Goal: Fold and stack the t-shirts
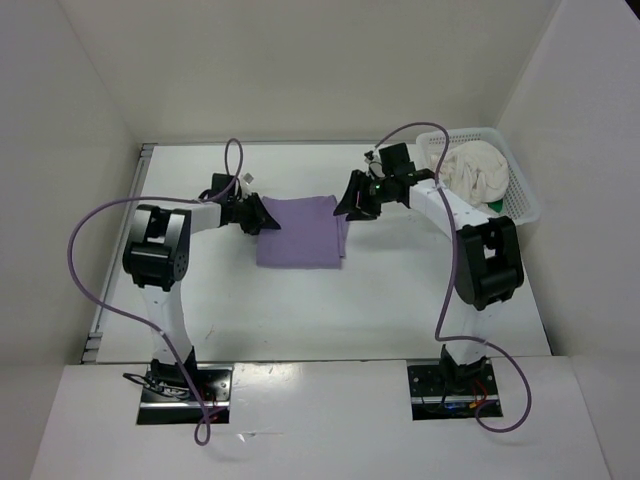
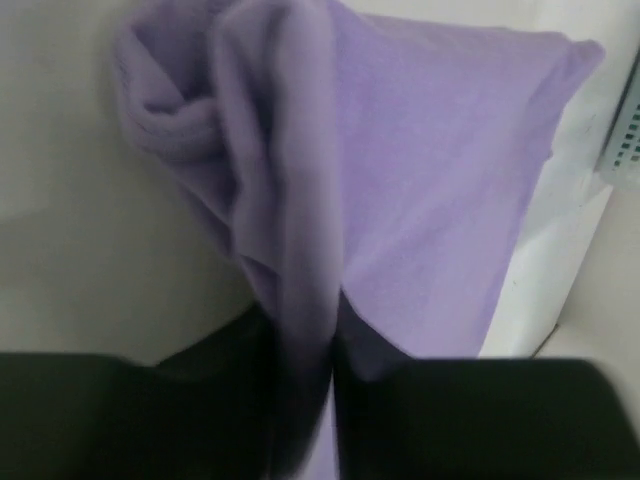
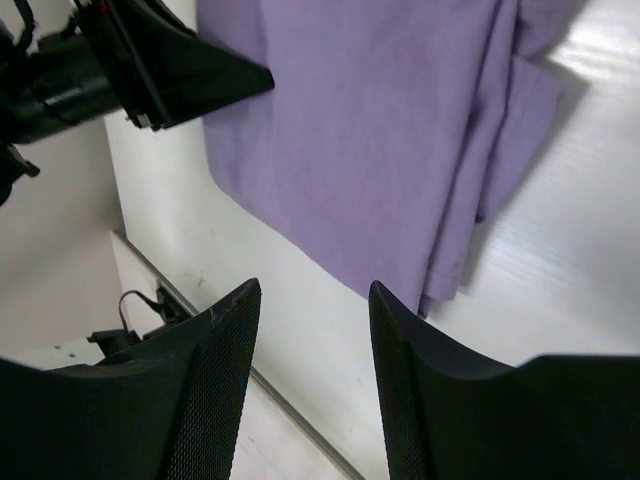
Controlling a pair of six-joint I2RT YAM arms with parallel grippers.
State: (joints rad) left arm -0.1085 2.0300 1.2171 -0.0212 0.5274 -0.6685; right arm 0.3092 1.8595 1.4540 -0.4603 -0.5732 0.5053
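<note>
okay, my left claw (image 1: 262, 213) is clenched on the left edge of the lavender shirt (image 1: 297, 232). the wrist view shows a bunched ridge of purple cloth running down between the two fingers (image 2: 480, 420). my right claw (image 3: 315, 300) is released, jaws apart with nothing between them, hanging just over the shirt's right edge, where the layered hems stick out a bit.

the shirt lies as a folded rectangle mid table, flat apart from the lump i'm pinching, with one claw at each short side. my guess is the left grip is there to tug that lump flat or drag the fold square. the right one looks parked to press down the loose hems or head off for the next shirt. this fold looks nearly done and no stack has started.

the cream shirt (image 1: 475, 170) is crumpled in the white mesh basket (image 1: 528, 200) at the far right, well apart from the folded one. i can't make out the green one for sure.

the table (image 1: 300, 310) is smooth and white, so the cloth should slide easily. plain white walls (image 1: 300, 60) box it in at the back and both sides, and the basket sits tight in the far right corner. purple cables (image 1: 90, 260) loop off both arms.
</note>
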